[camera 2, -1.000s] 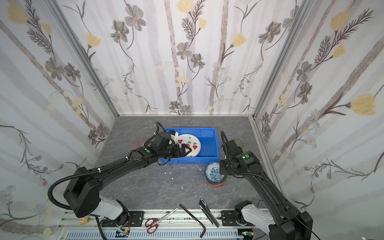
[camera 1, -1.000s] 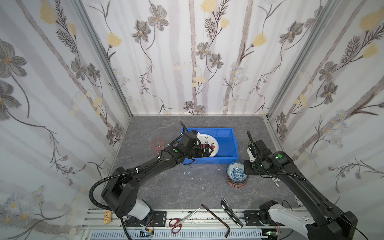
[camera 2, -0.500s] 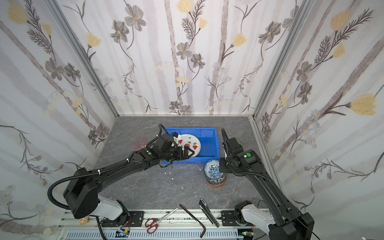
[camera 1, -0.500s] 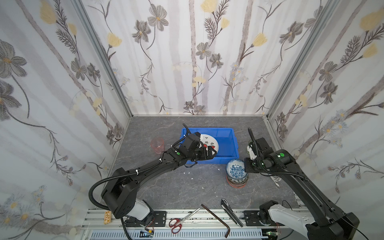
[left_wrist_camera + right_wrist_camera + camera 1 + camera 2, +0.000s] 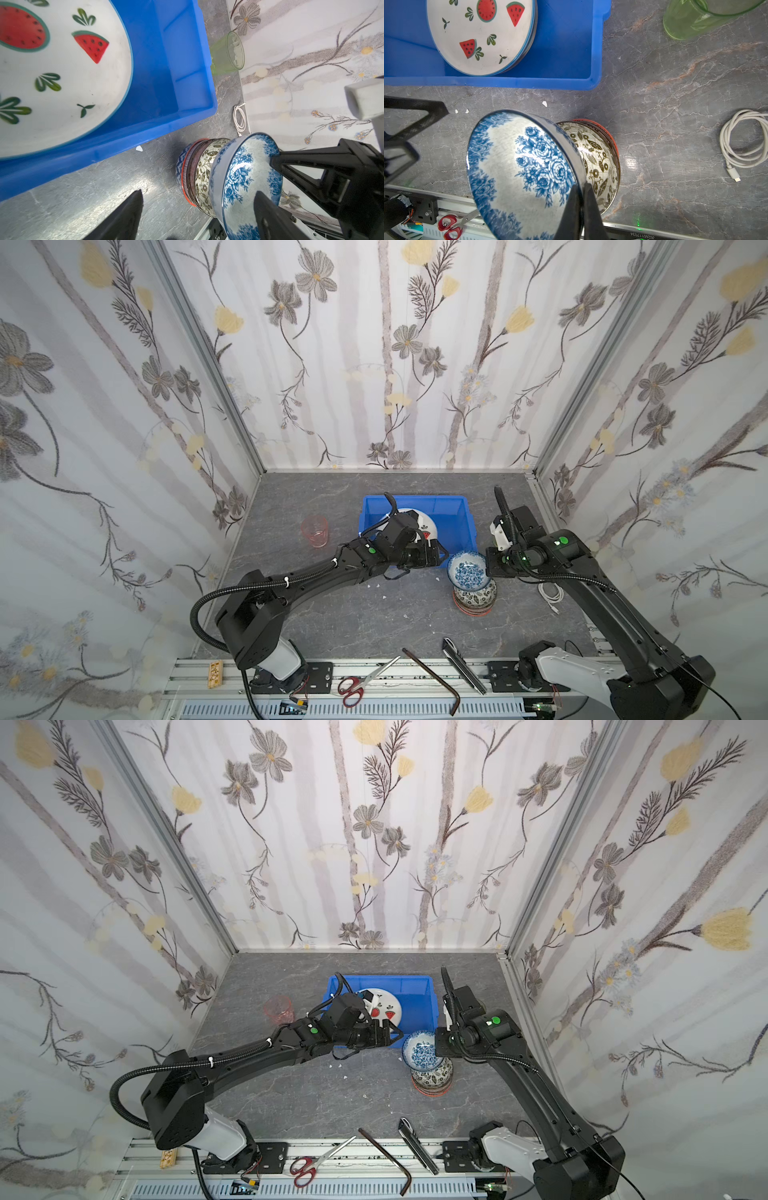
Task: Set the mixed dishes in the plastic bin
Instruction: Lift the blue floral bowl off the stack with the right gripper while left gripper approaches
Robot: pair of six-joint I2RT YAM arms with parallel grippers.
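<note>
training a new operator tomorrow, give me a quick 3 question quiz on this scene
1. True or false: the watermelon-print plate lies inside the blue plastic bin.
2. The right gripper is shut on: A) the blue floral bowl; B) the watermelon-print plate; C) the blue plastic bin.
3. Which bowl tops the stack of bowls beneath the held one?

Key: 1 true; 2 A; 3 the black leafy bowl.
</note>
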